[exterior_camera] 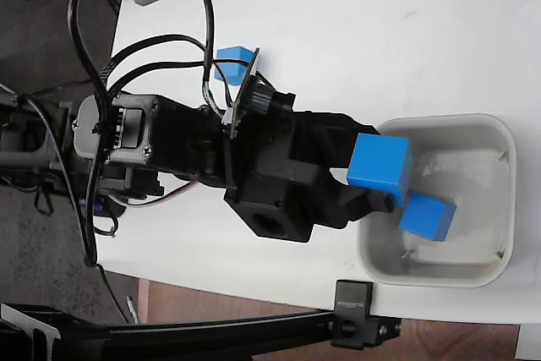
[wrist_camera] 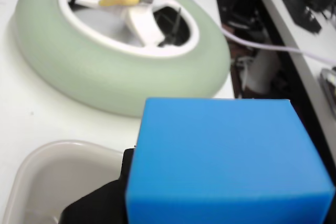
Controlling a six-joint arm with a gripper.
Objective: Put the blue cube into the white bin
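In the fixed view my black gripper (exterior_camera: 372, 179) is shut on a bright-blue cube (exterior_camera: 379, 167), holding it above the left rim of the white bin (exterior_camera: 499, 137). A second blue cube (exterior_camera: 427, 216) lies inside the bin, just right of the held one. A third blue cube (exterior_camera: 234, 62) rests on the table behind the arm. In the wrist view the held blue cube (wrist_camera: 226, 161) fills the lower right, with one black finger (wrist_camera: 97, 203) showing beside it and the white bin's rim (wrist_camera: 37, 161) below at the left.
A pale green ring with a white hub (wrist_camera: 115, 35) lies on the table beyond the bin in the wrist view. Black cables (exterior_camera: 127, 48) loop over the arm. The table's edge and a black clamp (exterior_camera: 355, 323) run along the bottom of the fixed view.
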